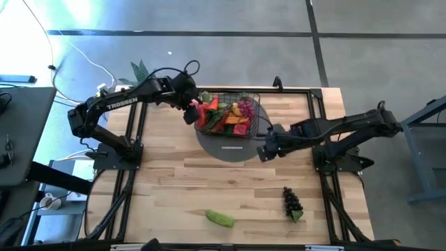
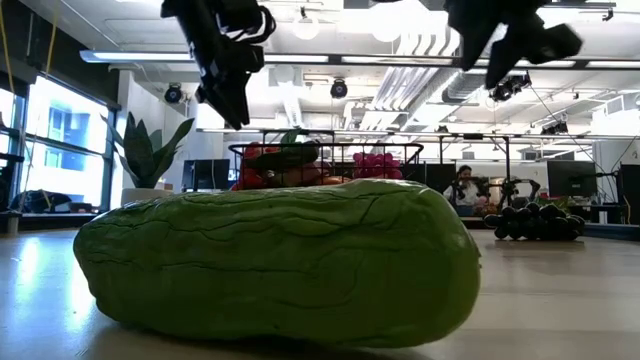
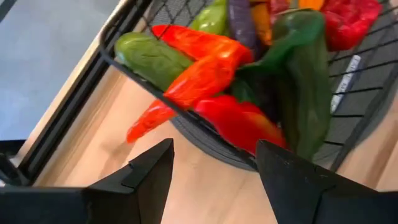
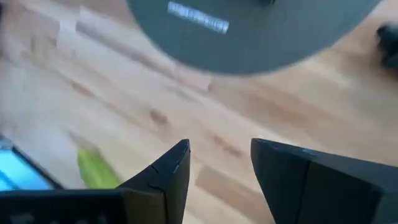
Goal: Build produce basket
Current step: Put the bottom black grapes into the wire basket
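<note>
On the grey round mat [image 1: 224, 148] at the far side of the table [image 1: 174, 188] sits the basket [image 1: 252, 111], packed with peppers [image 3: 205, 68]. Left gripper [image 1: 189, 111] hovers at its left edge, fingers apart, nothing held. Right gripper [image 1: 265, 148] hangs just right of the mat, fingers apart too. Cucumber [image 1: 220, 218] and grapes [image 1: 292, 202] lie near the front edge.

**Both arms reach inward, jaws parted and empty**

The left gripper [image 1: 189, 111] hangs at the end of an arm stretched across from the left side; its two dark fingers [image 3: 140, 177] stand apart with nothing between them. The right gripper [image 1: 265, 149] reaches in from the right, jaws likewise parted, nothing held between its fingers [image 4: 165, 180].
</note>
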### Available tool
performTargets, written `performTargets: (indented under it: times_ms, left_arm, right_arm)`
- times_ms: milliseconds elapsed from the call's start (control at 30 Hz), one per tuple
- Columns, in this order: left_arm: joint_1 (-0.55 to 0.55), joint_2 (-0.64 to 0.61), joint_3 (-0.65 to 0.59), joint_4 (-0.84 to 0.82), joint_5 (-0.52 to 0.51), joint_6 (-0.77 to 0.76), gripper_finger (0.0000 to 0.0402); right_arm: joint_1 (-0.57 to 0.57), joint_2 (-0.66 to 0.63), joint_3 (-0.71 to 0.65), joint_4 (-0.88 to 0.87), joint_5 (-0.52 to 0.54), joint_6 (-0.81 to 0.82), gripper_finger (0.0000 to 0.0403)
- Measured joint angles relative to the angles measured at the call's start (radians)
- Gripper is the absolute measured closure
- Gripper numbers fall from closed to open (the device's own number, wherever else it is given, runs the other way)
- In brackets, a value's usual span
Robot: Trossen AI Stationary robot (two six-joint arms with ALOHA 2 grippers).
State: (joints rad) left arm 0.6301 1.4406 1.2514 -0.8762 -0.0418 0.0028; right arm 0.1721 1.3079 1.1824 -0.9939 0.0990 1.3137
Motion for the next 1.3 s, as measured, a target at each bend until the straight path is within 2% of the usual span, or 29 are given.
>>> performTargets:
  times_ms: [300,600,933,1067,1300]
  left_arm:
    - [-0.066,0.0,0.0,0.001,-0.002,-0.023,0.0186]
    - [-0.103,0.0,0.0,0.002,-0.003,-0.061,0.0186]
    - [-0.138,0.0,0.0,0.002,-0.006,-0.084,0.0186]
    - [-0.15,0.0,0.0,0.002,-0.006,-0.105,0.0186]
    - [-0.177,0.0,0.0,0.002,-0.006,-0.142,0.0186]
  right_arm:
    - [0.155,0.0,0.0,-0.032,-0.056,0.129,0.0249]
    - [0.282,0.0,0.0,-0.157,-0.137,0.252,0.0249]
    - [0.399,0.0,0.0,-0.186,-0.138,0.282,0.0247]
    - [0.432,0.0,0.0,-0.19,-0.156,0.307,0.0223]
    - [0.519,0.027,0.0,-0.234,-0.161,0.386,0.0151]
